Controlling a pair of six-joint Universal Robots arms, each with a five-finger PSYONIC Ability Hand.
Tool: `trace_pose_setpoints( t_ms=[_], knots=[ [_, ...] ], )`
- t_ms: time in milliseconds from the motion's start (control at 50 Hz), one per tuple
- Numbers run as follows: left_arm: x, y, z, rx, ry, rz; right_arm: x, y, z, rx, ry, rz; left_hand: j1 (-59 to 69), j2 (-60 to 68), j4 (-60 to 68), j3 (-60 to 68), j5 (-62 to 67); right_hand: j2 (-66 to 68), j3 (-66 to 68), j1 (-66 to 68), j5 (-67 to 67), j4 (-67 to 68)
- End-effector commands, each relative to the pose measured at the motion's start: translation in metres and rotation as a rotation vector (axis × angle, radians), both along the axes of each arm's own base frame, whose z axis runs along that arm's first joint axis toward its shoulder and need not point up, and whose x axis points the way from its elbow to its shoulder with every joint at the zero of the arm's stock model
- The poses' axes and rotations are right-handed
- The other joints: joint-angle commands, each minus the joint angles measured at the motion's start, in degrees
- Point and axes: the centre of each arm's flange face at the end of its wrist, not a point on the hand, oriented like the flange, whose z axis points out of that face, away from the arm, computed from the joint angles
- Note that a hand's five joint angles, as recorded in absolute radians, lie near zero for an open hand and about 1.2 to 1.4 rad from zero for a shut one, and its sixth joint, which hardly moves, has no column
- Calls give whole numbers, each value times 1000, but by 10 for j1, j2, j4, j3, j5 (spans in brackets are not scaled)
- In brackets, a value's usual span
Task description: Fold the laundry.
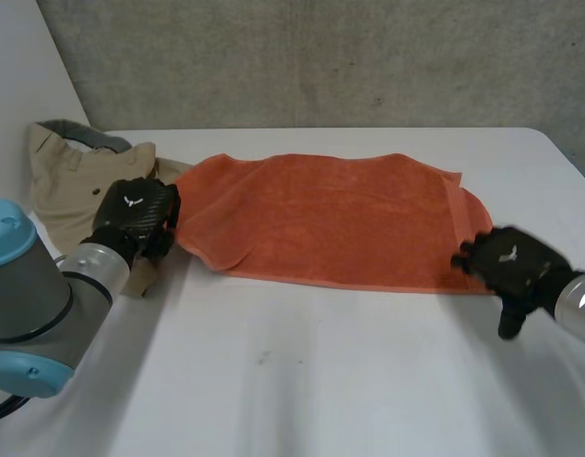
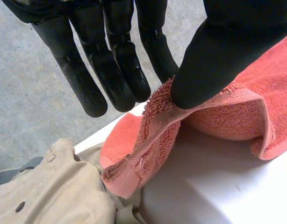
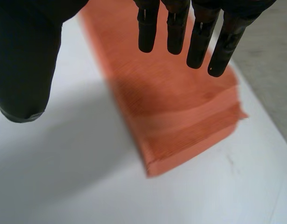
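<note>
One towel, edge pinched by left hand

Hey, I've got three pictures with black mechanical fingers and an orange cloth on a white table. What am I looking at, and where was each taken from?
This is a two-armed robot folding laundry. The wide picture looks down from a head camera; the other two come from cameras on its wrists, looking along each palm. On the white table lie an orange towel and a beige garment. The left robot hand pinches the towel's edge at one end, lifting it slightly. The right robot hand is open above the other end, holding nothing.
</note>
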Motion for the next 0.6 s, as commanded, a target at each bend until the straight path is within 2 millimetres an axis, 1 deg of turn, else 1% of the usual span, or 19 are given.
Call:
trace_pose_setpoints(
  t_ms=[20,120,160,180,200,240,260,280,300,320,380,400,440,480,540,560,600],
  knots=[
    [2,-1,13,-34,11,9,0,-21,30,14,-232,-122,159,112,111,116,139,-7,4,16,4,-1],
    [4,2,31,-69,24,14,-4,-30,29,25,-249,-191,159,112,111,116,139,-4,8,20,8,3],
    [4,6,44,-89,31,9,-5,-33,27,34,-251,-221,159,112,111,116,139,0,11,23,11,6],
    [3,7,48,-96,33,6,-8,-36,21,55,-253,-262,159,112,111,116,139,1,13,25,13,8],
    [2,10,58,-114,38,1,-9,-37,18,65,-257,-281,159,112,111,116,139,2,13,25,13,8],
    [1,12,68,-137,47,-5,-7,-35,9,105,-290,-333,159,112,111,116,139,0,11,23,11,6],
    [0,13,74,-148,52,-9,-4,-33,7,121,-311,-342,159,112,111,116,139,-2,9,21,9,5],
    [-4,18,85,-169,59,-25,1,-30,6,136,-341,-349,159,112,111,116,139,-5,6,18,6,1],
    [-7,21,89,-176,62,-35,7,-27,5,150,-369,-356,159,112,111,116,139,-10,1,13,1,-4],
    [-10,25,94,-183,66,-48,17,-21,3,178,-428,-367,159,112,111,116,139,-22,-11,1,-11,-16],
    [-23,38,112,-211,80,-95,28,-12,-2,208,-507,-379,159,112,111,116,139,-25,-14,-2,-14,-19],
    [-25,40,116,-213,82,-104,34,-6,-2,221,-560,-384,159,112,111,116,139,-30,-19,-7,-19,-24],
    [-31,47,124,-218,87,-127,39,0,0,225,-607,-385,159,112,111,116,139,-35,-24,-12,-24,-29],
    [-34,50,129,-222,90,-139,49,8,7,214,-668,-375,159,112,111,116,139,-57,-46,-34,-46,-51],
    [-40,56,138,-226,96,-159,61,19,10,220,-704,-359,159,112,111,116,139,-74,-63,-51,-63,-68],
    [-42,58,140,-227,98,-164,71,27,9,233,-714,-342,159,112,111,116,139,-76,-65,-53,-65,-69],
    [-46,63,146,-227,101,-182,82,35,5,247,-715,-327,159,112,111,116,139,-78,-66,-54,-66,-71]
  ],
)
